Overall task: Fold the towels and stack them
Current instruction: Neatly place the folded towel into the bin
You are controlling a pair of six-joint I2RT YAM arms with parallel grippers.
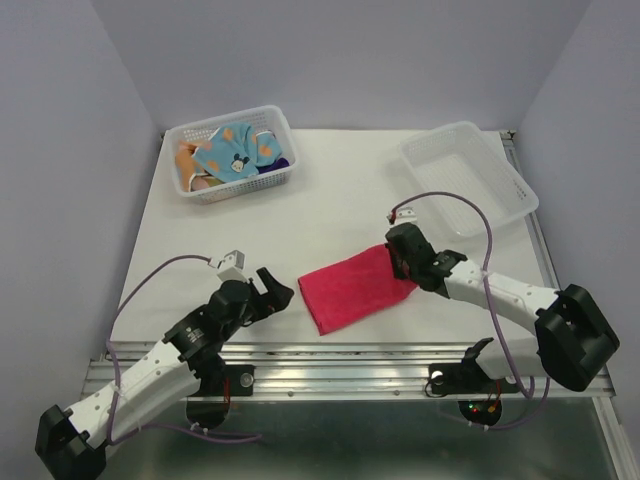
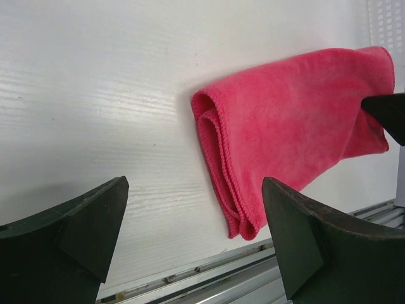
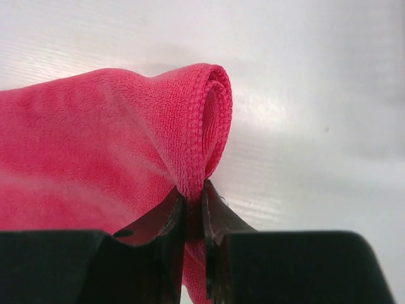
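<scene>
Pink towel point(image 1: 355, 288), lying crosswise: we are clamping its right end in right end effector point(image 3: 193, 204); left end effector point(image 1: 273, 288) gaping.

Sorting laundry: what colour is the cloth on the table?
Bright pink-red, the soft folded towel; left wrist view.

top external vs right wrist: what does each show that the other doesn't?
Only top external: the left tool, open and just short of the pink towel; the white basket at far left holding the patterned towels; the second basket at far right; the pink towel's whole outline. Only right wrist: the right tool pinched shut on the towel's doubled hem, which curls into a loop above the fingers. Both: the pink towel lying on the white table, with the right tool at its end.
</scene>
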